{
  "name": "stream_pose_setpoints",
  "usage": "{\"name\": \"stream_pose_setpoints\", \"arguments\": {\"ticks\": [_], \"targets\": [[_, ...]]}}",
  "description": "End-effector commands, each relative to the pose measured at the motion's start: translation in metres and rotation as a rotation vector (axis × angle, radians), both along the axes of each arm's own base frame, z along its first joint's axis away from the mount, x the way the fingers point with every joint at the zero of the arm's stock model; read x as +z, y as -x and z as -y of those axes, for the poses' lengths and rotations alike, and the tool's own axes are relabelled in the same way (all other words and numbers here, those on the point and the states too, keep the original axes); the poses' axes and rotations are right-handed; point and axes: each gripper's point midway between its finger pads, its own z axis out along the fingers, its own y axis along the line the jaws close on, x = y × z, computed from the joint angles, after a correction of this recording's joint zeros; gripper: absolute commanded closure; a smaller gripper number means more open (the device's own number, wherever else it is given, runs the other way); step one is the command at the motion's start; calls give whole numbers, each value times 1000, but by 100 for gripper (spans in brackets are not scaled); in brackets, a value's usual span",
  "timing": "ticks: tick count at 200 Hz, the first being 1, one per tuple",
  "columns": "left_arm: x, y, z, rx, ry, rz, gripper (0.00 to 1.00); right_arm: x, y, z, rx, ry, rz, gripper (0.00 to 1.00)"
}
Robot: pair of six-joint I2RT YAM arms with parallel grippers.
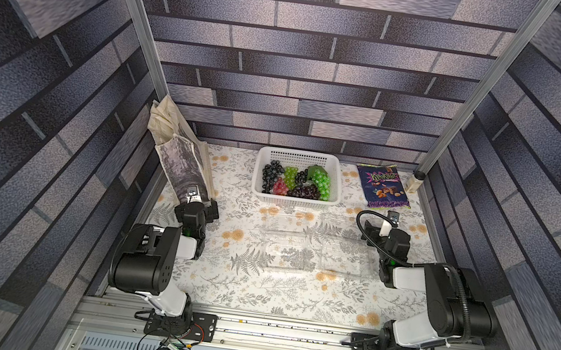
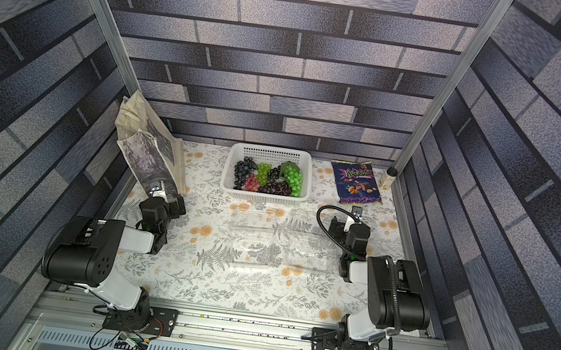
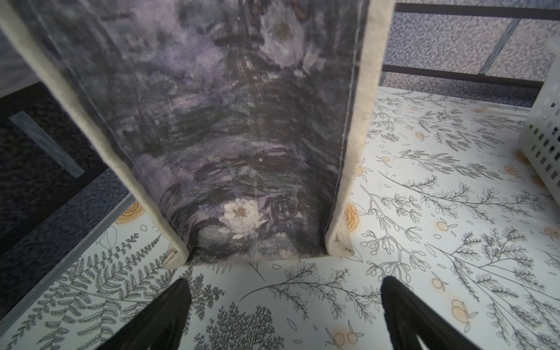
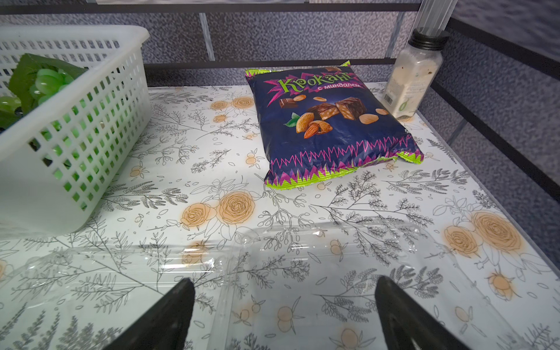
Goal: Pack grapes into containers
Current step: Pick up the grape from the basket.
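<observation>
Grapes (image 1: 294, 181) in green, black, dark purple and red bunches fill the white basket (image 1: 261, 171) at the back of the table in both top views. In front of it lie the clear containers (image 1: 281, 253) (image 1: 347, 256), hard to make out against the patterned cloth. My right gripper (image 4: 283, 283) hovers open over one container (image 4: 333, 257), holding nothing. Green grapes (image 4: 48, 80) show in the basket (image 4: 91, 127). My left gripper (image 3: 283, 281) is open and empty, just short of the foot of a cloth tote bag (image 3: 227, 136).
The tote bag (image 1: 178, 158) leans against the left wall. A purple snack packet (image 1: 382, 187) and a small jar (image 1: 414, 182) lie at the back right. The basket's corner (image 3: 545, 136) shows in the left wrist view. Walls close the table on three sides.
</observation>
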Motion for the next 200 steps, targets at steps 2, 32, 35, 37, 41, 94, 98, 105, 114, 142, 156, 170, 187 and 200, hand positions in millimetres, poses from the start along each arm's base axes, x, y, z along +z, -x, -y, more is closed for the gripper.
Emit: {"name": "stream_pose_setpoints", "arguments": {"ticks": [2,32,35,37,41,94,98,105,114,142,156,170,187,200], "targets": [[24,-4,4,-13,-24,57,0,21,-4,3,-25,1,41,7],[67,-8,23,-1,-166,28,0,49,3,4,-31,7,52,12],[73,-8,24,4,-174,41,0,54,3,4,-31,9,57,12],[77,-9,25,4,-177,49,0,56,3,4,-32,8,60,12],[83,-10,26,5,-179,60,0,63,3,4,-36,-2,74,11],[110,-8,44,-13,-118,9,0,136,-18,-43,104,-74,44,15],[113,-9,48,-24,-98,4,0,140,-21,-52,128,-67,37,15],[116,-8,55,-52,-53,-17,0,147,-25,-66,161,-64,20,14],[120,-8,66,-86,7,-44,0,158,-32,-84,211,-91,10,14],[134,-4,97,-170,157,-113,0,169,-68,-136,346,-154,-84,14],[138,-1,111,-211,202,-152,0,154,-91,-151,354,-176,-152,18],[142,0,125,-252,232,-181,0,141,-110,-163,359,-202,-193,20],[142,1,139,-287,269,-215,0,123,-129,-180,374,-204,-246,21],[140,0,150,-323,302,-235,0,106,-140,-194,393,-181,-296,22]]}}
